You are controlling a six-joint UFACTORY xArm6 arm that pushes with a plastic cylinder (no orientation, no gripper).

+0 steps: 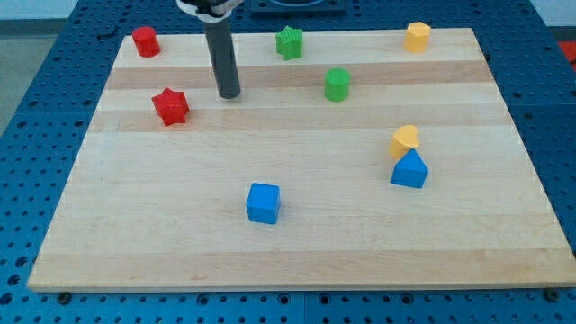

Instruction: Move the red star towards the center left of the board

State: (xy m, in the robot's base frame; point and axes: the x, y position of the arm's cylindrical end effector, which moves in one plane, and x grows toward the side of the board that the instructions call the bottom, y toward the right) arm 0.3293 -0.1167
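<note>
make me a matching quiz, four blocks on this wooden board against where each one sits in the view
Things:
1. red star block
2. blue cube block
3. yellow hexagonal block
4. green cylinder block

Places:
A. top right corner
B. bottom, near the middle
C. left of my tip
D. right of my tip, upper middle

Pairs: 1-C, 2-B, 3-A, 4-D

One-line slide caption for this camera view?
My tip stands just right of the red star on the wooden board.
</note>
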